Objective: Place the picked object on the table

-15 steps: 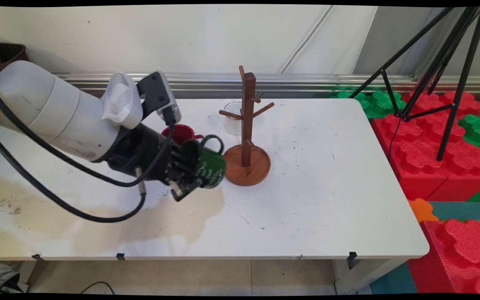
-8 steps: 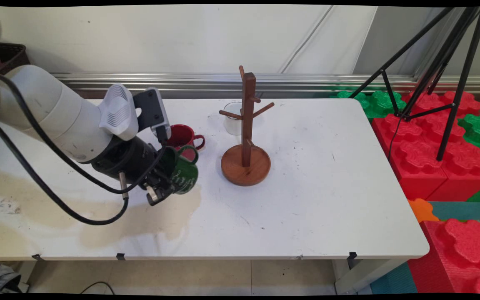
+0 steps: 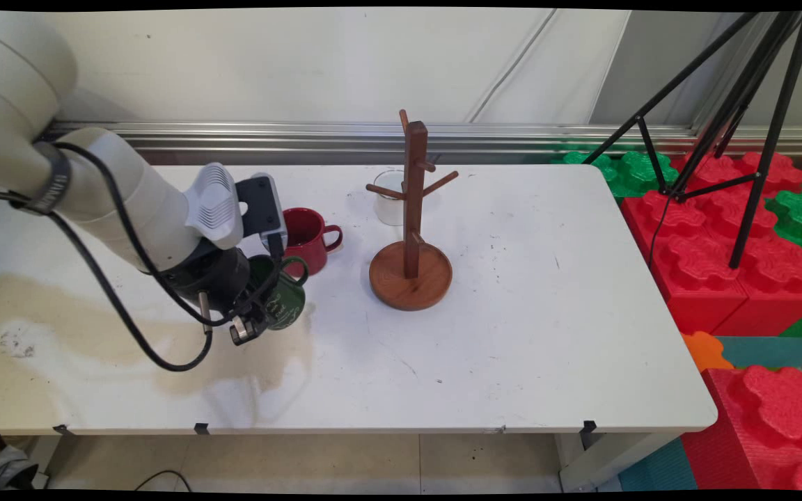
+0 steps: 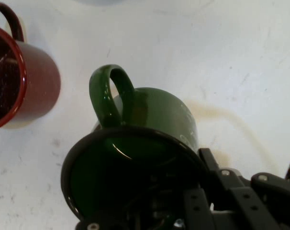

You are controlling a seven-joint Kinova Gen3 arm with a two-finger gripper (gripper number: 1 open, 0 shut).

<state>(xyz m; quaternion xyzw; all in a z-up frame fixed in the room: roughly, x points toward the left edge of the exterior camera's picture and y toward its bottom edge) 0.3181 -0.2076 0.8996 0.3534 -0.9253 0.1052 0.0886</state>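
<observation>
The hand (image 3: pixel 256 316) grips the green mug (image 3: pixel 282 300) by its rim, tilted, handle toward the red mug (image 3: pixel 307 234) just beyond.

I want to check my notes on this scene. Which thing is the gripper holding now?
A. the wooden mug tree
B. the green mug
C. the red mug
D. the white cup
B: the gripper is shut on the rim of the green mug, while the red mug, the wooden mug tree and the white cup stand apart on the table.
</observation>
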